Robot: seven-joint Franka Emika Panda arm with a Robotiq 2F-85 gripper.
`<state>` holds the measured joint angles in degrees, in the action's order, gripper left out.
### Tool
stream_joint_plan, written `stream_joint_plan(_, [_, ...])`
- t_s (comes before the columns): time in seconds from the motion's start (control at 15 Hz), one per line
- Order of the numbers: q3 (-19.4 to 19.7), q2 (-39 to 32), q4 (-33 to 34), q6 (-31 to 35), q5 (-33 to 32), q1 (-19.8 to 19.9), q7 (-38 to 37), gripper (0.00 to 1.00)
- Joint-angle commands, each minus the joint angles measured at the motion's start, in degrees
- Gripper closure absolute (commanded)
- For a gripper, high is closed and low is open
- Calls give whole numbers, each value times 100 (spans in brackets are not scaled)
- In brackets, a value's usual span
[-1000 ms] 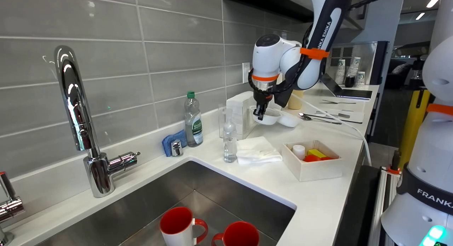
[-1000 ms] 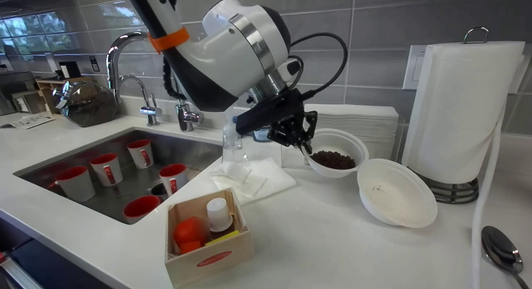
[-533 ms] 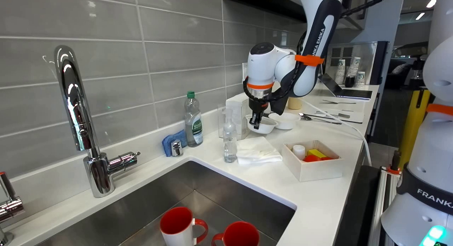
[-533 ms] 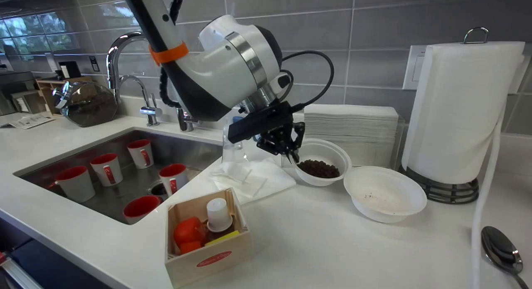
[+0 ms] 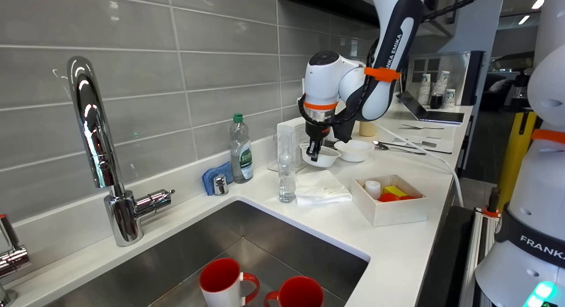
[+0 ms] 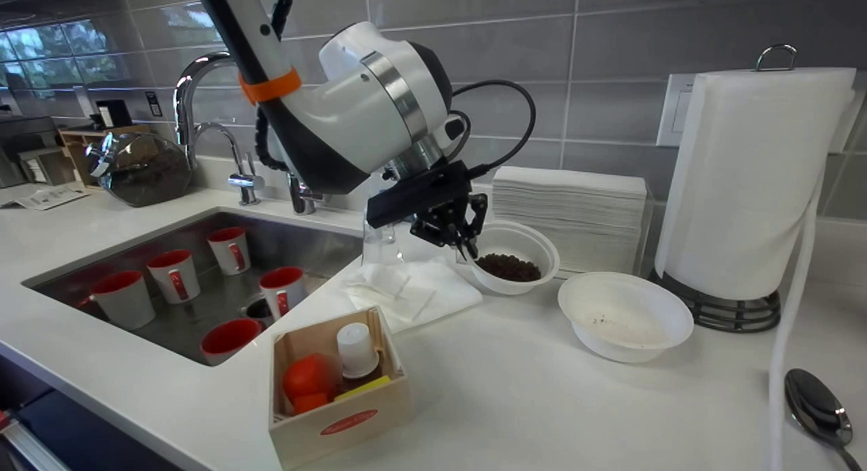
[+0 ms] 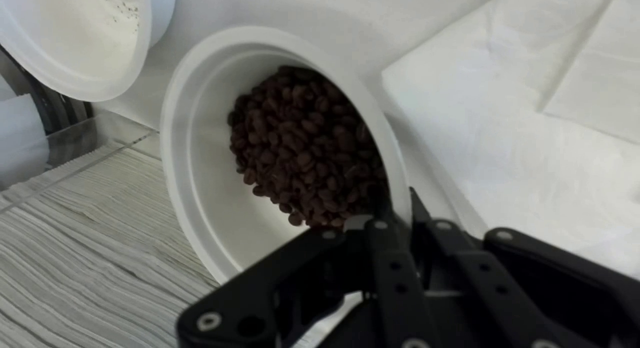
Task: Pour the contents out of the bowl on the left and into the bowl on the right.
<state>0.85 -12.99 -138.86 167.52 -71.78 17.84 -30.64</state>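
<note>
A white bowl holds dark brown beans; the bowl also shows in an exterior view and in the wrist view. My gripper is shut on this bowl's rim, with one finger inside and one outside; it also shows in the wrist view. The bowl is slightly tilted, low over the counter; I cannot tell whether it touches. A second white bowl stands upright on the counter beside it, with only dark specks inside. It also shows in the wrist view.
A napkin stack stands close behind the bean bowl. A paper towel roll, spoon and white cable are beyond the second bowl. Folded napkins, a clear bottle and a wooden box lie toward the sink.
The held bean bowl has come down and moved toward the sink, away from the second bowl. The second bowl was tilted and now sits level. The napkin stack has shifted slightly toward the sink.
</note>
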Motion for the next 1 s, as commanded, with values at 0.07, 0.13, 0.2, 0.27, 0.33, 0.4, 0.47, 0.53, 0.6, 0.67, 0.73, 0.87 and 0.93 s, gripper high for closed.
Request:
stream_joint_plan(0.07, [59,374,-119,-73,35,72,60,100])
stream_joint_plan(0.13, [85,441,-145,-74,51,89,78,100])
stream_joint_plan(0.2, [118,512,-173,-59,74,121,109,100])
stream_joint_plan(0.27, [154,563,-190,-39,91,156,136,100])
stream_joint_plan(0.33, [182,610,-214,-9,154,205,214,100])
stream_joint_plan(0.4, [215,643,-240,83,247,285,331,100])
stream_joint_plan(0.47, [238,677,-271,139,348,351,445,100])
stream_joint_plan(0.53, [266,678,-294,263,516,449,630,100])
stream_joint_plan(0.6, [283,681,-326,393,712,548,843,100])
stream_joint_plan(0.67, [291,651,-365,586,1011,679,1165,100])
stream_joint_plan(0.73, [269,611,-412,754,1334,804,1480,100])
stream_joint_plan(0.87, [713,530,-594,1193,2237,531,2314,100])
stream_joint_plan(0.93, [231,519,-697,1319,2633,1057,2712,100])
